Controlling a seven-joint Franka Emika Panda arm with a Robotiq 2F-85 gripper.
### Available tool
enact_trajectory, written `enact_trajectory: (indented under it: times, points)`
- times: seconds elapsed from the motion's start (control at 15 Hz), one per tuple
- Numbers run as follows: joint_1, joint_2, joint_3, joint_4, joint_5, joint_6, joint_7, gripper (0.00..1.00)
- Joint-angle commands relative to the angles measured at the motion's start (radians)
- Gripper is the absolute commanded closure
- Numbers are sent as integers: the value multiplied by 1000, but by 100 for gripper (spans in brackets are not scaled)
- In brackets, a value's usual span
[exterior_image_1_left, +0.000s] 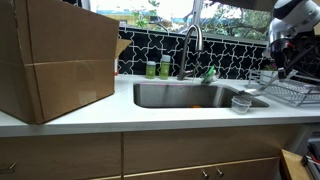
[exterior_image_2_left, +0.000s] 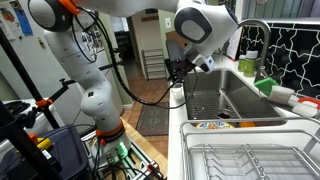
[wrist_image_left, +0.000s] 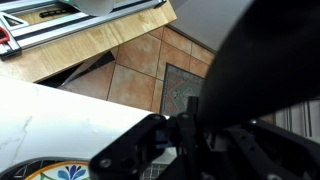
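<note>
White bench runs along a black tiled wall in an exterior view. A big cardboard box stands on it at one end. A metal sink with a tap sits in the middle, and green bottles stand behind it. A little clear cup stands just beside the sink. My tool hangs up high near the dish rack, not touching it.

In an exterior view from the rack end, the tool hangs by the front edge of the bench, near a sink corner. A colourful plate lies in the sink, at the end near the rack. A green sponge lies at the back of the sink.

In the wrist view the tool is a dark blur. The plate peeks in at the bottom in the sink, and brown floor tiles show past the bench edge. The tool is nearly closed, and most likely holds something thin.
</note>
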Motion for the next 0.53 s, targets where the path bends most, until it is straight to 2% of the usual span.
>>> enact_trajectory:
  times: [0.0,0.47]
  points:
    - [10,-27,-3,-26,-18,32,-4,98]
    - [20,-30,3,-31,-11,52,0,98]
